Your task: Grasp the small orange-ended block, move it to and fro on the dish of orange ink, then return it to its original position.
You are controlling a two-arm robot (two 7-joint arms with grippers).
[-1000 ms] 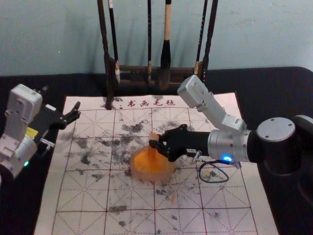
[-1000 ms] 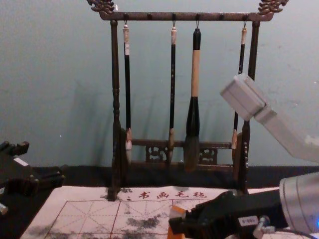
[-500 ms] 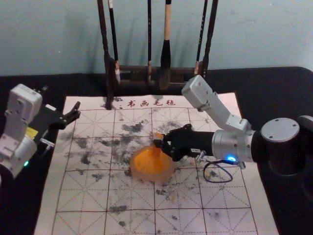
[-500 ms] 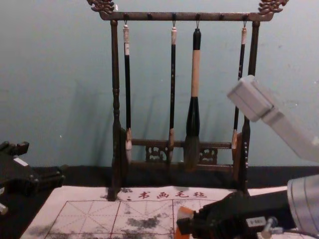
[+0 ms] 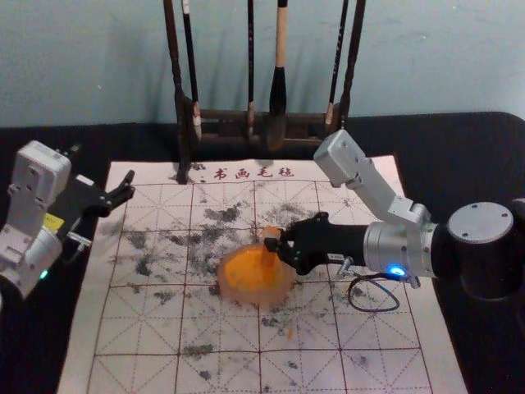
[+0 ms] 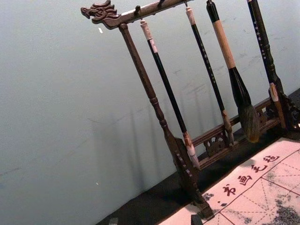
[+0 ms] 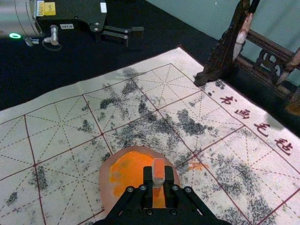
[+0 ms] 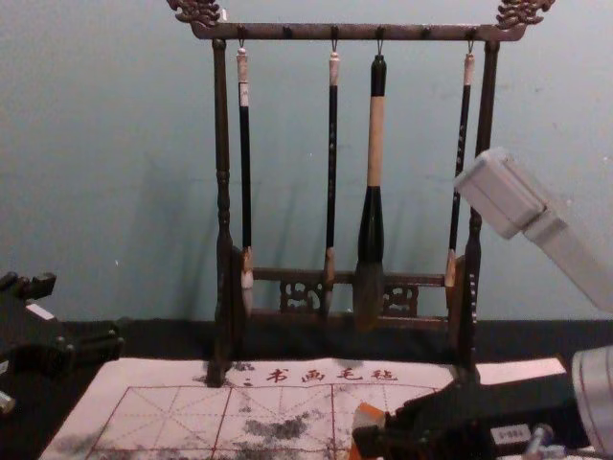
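Orange-ended block (image 7: 158,169) near-upright, one orange end upward, clenched in the right hand (image 5: 272,244) over the dish (image 5: 281,290).

Black table (image 5: 476,148) beneath gridded mat (image 5: 221,369) and dark brush rack (image 8: 222,192)

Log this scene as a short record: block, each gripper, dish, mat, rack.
block: orange-ended, gripped, above the dish area; contact with ink cannot be confirmed
right gripper: shut on the block, at the dish
left gripper: parked over the mat's far left corner, fingers apart
dish: round, on the mat, holding orange ink
mat: pale, red grid, dark smudges, four characters along the far edge
rack: dark wood, behind the mat, four brushes hanging
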